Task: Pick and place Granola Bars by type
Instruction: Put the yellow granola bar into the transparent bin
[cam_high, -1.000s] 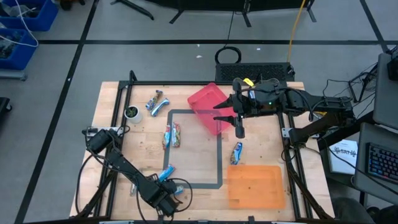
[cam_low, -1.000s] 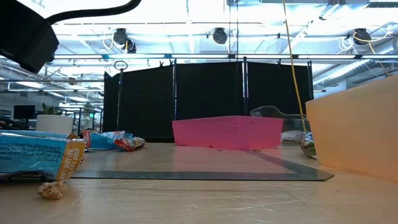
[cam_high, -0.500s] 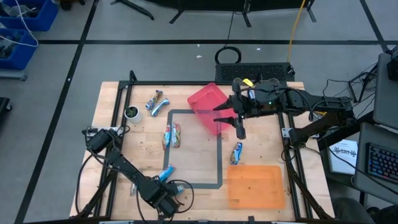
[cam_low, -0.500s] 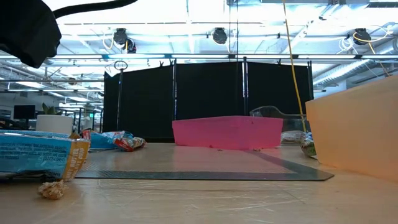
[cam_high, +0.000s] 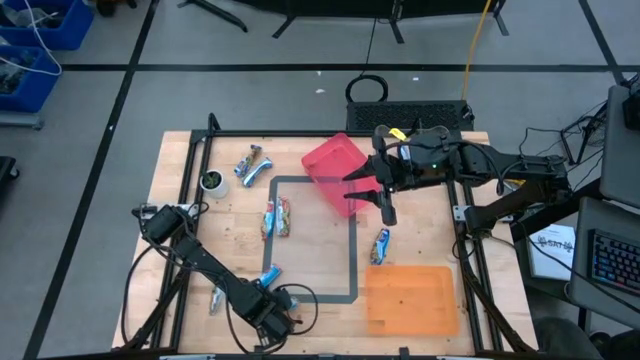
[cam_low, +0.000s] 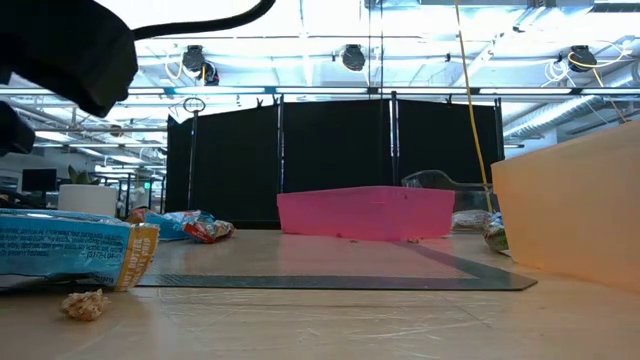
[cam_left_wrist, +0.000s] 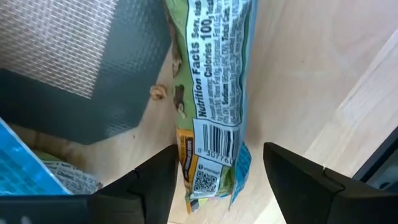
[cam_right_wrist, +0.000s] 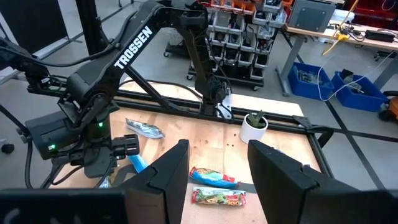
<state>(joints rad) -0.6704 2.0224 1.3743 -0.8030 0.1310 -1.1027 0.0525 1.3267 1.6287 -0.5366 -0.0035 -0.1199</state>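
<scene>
My left gripper (cam_high: 272, 312) points down near the table's front edge, open. Its fingers stand on either side of one end of a green-wrapped granola bar (cam_left_wrist: 214, 87) that lies flat on the wood. A blue bar (cam_left_wrist: 31, 165) lies just beside it, and shows large in the low view (cam_low: 60, 250). More bars lie in a pair at the far left (cam_high: 250, 165), in a pair mid-table (cam_high: 278, 216), and singly at the right (cam_high: 381, 245). My right gripper (cam_high: 365, 187) hangs open and empty high over the pink bin (cam_high: 335, 172). My left gripper comes from above with its fingers across the green bar's barcode end (cam_left_wrist: 211, 155). Whether either finger touches the wrapper, I cannot tell. The bar lies flat on the table.
An orange bin (cam_high: 410, 298) stands at the near right. A small white cup with a plant (cam_high: 213, 182) stands at the left. Grey tape (cam_high: 352, 250) marks a rectangle mid-table. Crumbs (cam_low: 85, 303) lie by the blue bar. The table's front edge is close to my left gripper.
My left gripper has shifted slightly toward the table's right along the front edge, still pointing down. In the low view the blue bar has slid a little to the right, while the crumb beside it has stayed.
</scene>
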